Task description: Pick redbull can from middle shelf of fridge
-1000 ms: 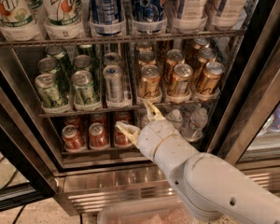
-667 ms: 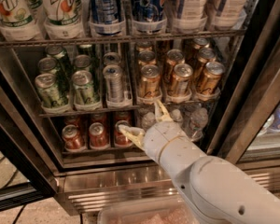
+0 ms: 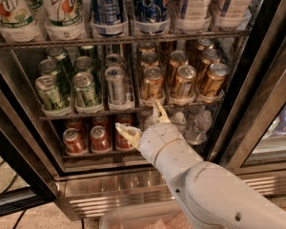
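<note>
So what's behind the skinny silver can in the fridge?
Another slim can sits behind the redbull can, only its top showing; farther back is hidden. The open gripper hovers just below the middle shelf.

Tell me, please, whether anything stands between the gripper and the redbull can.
Nothing visible does. The gripper, open, hangs below and right of the front redbull can, level with the middle shelf front edge. The can's front is unobstructed; green cans and gold cans only flank it.

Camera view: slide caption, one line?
Open claw at the fridge, just below the middle shelf, lower right of the redbull can that stands between green cans and gold cans.
</note>
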Robot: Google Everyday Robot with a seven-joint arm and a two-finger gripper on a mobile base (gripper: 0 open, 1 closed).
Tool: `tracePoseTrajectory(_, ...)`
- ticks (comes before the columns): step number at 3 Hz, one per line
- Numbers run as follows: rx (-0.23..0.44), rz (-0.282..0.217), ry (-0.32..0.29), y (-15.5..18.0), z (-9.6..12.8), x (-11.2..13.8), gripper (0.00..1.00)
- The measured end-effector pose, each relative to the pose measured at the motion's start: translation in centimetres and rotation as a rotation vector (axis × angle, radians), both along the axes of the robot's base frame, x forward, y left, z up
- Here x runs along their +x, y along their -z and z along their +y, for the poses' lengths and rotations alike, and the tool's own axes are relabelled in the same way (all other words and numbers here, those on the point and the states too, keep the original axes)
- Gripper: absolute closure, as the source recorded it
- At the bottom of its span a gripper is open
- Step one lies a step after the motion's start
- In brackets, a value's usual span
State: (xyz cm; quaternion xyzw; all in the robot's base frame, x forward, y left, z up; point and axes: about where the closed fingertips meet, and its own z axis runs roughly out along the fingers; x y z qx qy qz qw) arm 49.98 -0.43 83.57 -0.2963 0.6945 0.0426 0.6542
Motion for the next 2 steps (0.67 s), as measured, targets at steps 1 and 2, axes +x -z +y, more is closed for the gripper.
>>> tracePoseTrajectory(1,0.038,-0.013,-0.002,-0.04,0.87,0.57,0.41)
tracePoseTrajectory(2,0.060,-0.020,-0.009,0.11,1.67,1.11,0.42)
